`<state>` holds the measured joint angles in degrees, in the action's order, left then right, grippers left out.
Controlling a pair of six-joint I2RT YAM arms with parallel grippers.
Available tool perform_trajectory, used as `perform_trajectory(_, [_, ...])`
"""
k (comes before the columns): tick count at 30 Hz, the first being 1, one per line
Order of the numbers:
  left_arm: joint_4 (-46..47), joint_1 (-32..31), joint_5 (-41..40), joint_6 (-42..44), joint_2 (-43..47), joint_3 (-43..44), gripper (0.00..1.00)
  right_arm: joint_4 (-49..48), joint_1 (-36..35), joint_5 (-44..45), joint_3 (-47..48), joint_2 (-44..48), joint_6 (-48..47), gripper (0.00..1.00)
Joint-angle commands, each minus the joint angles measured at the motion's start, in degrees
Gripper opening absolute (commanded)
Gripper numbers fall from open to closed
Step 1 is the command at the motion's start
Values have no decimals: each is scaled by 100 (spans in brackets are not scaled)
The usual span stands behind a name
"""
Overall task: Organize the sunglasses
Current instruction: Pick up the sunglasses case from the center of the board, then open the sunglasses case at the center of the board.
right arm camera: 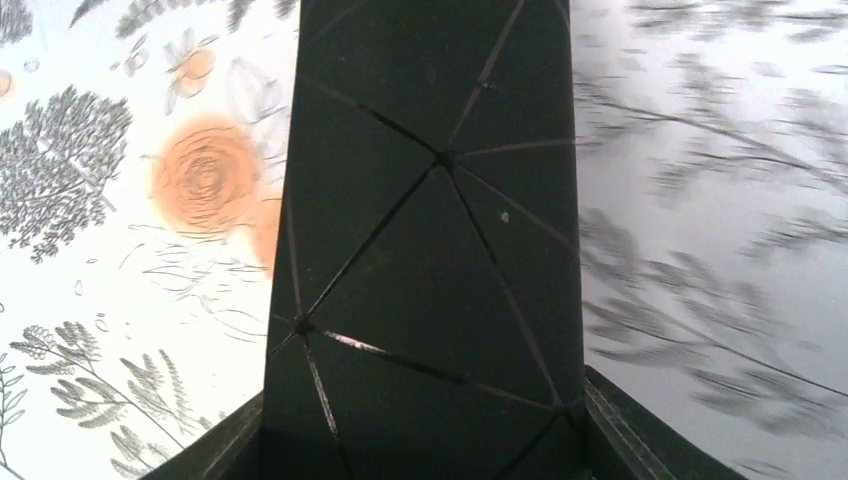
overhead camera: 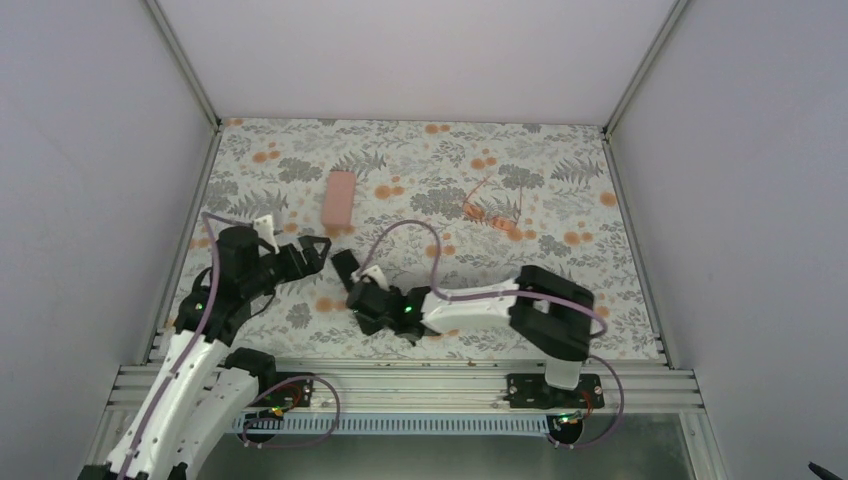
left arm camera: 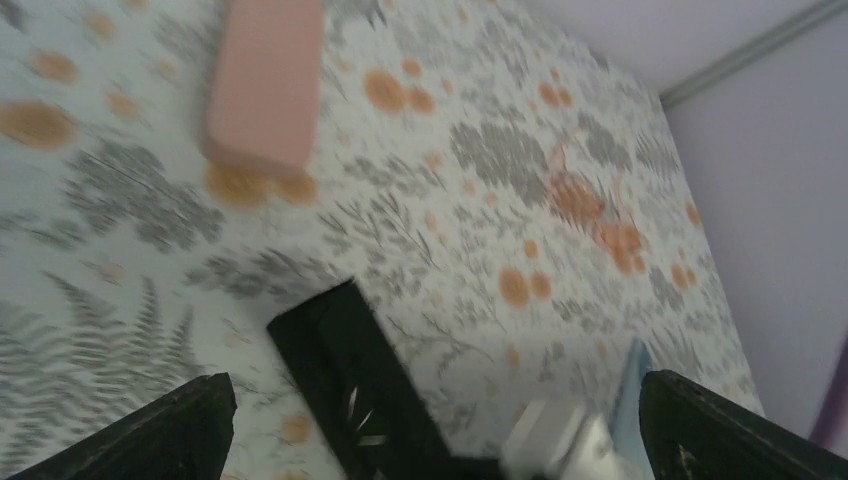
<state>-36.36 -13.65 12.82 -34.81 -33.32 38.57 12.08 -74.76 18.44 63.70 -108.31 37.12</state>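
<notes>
The pale orange-pink sunglasses (overhead camera: 490, 211) lie open on the floral cloth at the back right of centre; they show blurred in the left wrist view (left arm camera: 590, 200). The dark brown pair is not in view. My right gripper (overhead camera: 354, 280) is shut on the black faceted case (overhead camera: 345, 264), which fills the right wrist view (right arm camera: 430, 250) between the fingers of that gripper (right arm camera: 425, 400). My left gripper (overhead camera: 312, 248) is open and empty, just left of the black case (left arm camera: 350, 380), with its fingers spread wide (left arm camera: 432, 400).
A pink oblong case (overhead camera: 339, 197) lies behind the left gripper, also in the left wrist view (left arm camera: 265, 85). A strip of light-blue cloth (left arm camera: 632, 385) shows near the right arm. Aluminium frame posts and grey walls bound the table (overhead camera: 300, 160).
</notes>
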Motion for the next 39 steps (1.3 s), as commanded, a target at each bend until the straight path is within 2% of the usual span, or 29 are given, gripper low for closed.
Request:
perform_trajectory(1, [1210, -2, 1558, -211, -404, -468, 100, -884, 443, -395, -943, 1020, 451, 50])
perform_trajectory(4, [2010, -19, 2154, -608, -770, -907, 99, -1309, 840, -1051, -1507, 1613, 530, 50])
perform_trajectory(7, [2666, -82, 2353, -923, -1071, -1248, 97, -1860, 1306, -1832, -1980, 2046, 537, 50])
perform_trajectory(11, [3303, -225, 2608, -1225, -1736, -1467, 87, -2879, 1872, -3021, -2552, 2484, 655, 50])
perform_trajectory(14, [4059, -462, 2868, -1425, -2432, -1626, 80, -3255, 2088, -3658, -2597, 2527, 737, 50])
perform_trajectory(18, [4855, -743, 2992, -1642, -2918, -1676, 78, -3686, 2235, -4262, -2620, 2512, 1022, 50])
perform_trajectory(25, [6793, -801, 3418, -2587, -2966, -2121, 78, -4954, 2691, -5539, -2817, 2474, 1868, 50])
perform_trajectory(27, [7106, -819, 3420, -2806, -2942, -2168, 77, -5181, 2736, -5799, -2774, 2464, 2006, 50])
perform_trajectory(32, [7064, -824, 3221, -2871, -2737, -2093, 64, -5316, 2739, -5982, -2713, 2470, 2146, 50])
perform_trajectory(37, [5296, -828, 2657, -2323, -2625, -1590, 62, -4123, 2630, -5294, -2524, 2616, 1038, 50])
perform_trajectory(39, [4904, -836, 2568, -2167, -2656, -1496, 62, -3541, 2519, -4895, -2369, 2606, 541, 51])
